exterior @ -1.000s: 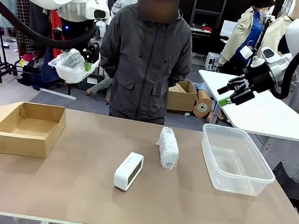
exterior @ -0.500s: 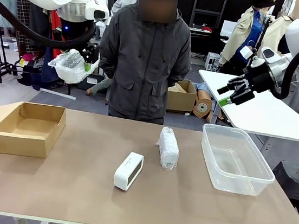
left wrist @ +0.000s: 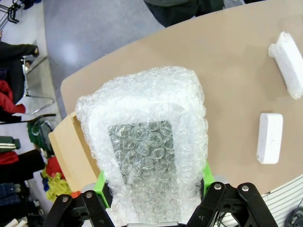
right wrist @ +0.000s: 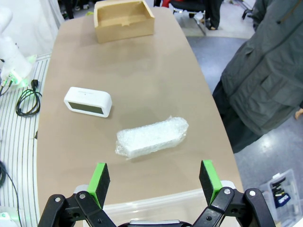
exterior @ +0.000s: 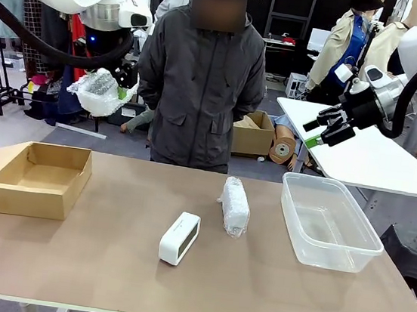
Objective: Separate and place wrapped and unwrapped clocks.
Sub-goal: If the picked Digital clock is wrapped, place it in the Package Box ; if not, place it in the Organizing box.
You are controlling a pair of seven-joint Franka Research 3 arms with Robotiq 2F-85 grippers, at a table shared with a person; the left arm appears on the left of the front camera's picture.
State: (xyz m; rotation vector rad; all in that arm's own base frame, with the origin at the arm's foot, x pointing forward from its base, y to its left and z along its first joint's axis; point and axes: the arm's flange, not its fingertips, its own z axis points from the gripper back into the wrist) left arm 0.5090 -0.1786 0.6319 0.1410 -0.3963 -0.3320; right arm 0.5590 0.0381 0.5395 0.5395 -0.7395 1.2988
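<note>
Gripping bubble-wrapped clock (left wrist: 149, 151) in clenched L jaws, high above bench (exterior: 104, 265), cardboard box (exterior: 32, 199) below, slightly to robot's left. R jaws released, empty, over tub (exterior: 291, 212); 2nd wrapped clock (right wrist: 151, 137) below-ahead, long axis parallel to jaw gap, nearer R than L

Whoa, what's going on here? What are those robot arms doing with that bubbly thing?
The robot is sorting clocks. Its left gripper holds a bubble-wrapped clock up in the air between its fingers, over by the cardboard box. The right gripper hangs open and empty, high up near the clear tub. A second wrapped clock and a bare white clock lie on the table, untouched. The box and tub look empty. A person stands at the far side, touching nothing.
</note>
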